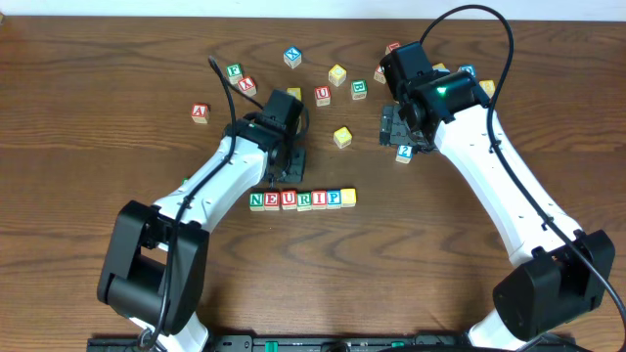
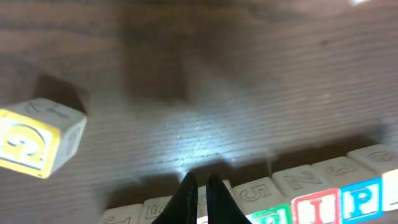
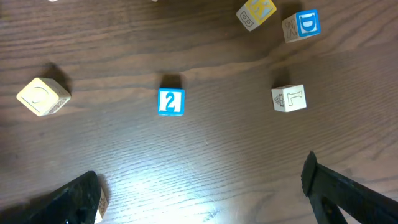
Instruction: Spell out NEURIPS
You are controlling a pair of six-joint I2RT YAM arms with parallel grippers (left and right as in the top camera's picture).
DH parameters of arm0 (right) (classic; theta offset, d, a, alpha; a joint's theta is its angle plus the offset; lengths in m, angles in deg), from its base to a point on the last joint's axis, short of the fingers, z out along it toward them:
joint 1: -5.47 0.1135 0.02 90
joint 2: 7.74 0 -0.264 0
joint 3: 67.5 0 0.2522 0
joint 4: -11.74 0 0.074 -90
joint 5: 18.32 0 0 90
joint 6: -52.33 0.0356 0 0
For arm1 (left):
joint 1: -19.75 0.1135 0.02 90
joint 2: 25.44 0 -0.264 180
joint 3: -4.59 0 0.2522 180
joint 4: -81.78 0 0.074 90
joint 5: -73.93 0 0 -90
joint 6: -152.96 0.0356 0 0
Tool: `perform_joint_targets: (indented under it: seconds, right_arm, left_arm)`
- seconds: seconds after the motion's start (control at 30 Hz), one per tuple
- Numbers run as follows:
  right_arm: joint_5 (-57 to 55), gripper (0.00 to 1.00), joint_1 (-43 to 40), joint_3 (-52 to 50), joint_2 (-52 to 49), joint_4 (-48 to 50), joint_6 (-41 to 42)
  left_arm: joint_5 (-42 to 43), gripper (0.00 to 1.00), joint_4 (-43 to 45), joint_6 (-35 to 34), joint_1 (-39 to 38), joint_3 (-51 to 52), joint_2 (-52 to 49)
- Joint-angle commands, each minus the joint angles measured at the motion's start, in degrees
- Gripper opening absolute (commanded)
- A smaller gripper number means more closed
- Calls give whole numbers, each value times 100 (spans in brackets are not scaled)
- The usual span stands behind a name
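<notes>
Pointing down with fingers drawn narrow and nothing between them, the left pincer (image 2: 199, 193) stands just by the block row (image 1: 298, 199) reading N-E-U-R-I-P at mid-desk (image 1: 98, 59). A yellow block (image 1: 349, 197), its letter unreadable, touches the row's end. The right pincer (image 3: 200, 180), spread wide and empty, hangs above a blue block marked 2 (image 3: 171, 101). Loose blocks (image 1: 337, 73) lie scattered beyond.

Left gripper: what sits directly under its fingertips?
Bare table just beyond the block row; the shut left gripper hangs over it. Seen from overhead, its fingers cover none of the letters N-E-U-R-I-P, so they can all be read.
</notes>
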Motion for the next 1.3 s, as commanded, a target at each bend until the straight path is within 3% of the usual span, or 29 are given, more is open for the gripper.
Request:
perform_joint_targets:
  seconds: [0.0, 1.27]
  right_arm:
    - [-28, 99, -7, 146, 107, 31, 44]
    - [11, 99, 20, 146, 107, 13, 44]
  left_arm:
    - [-9, 7, 57, -48, 7, 101, -24]
    - [214, 7, 214, -256, 7, 424, -28]
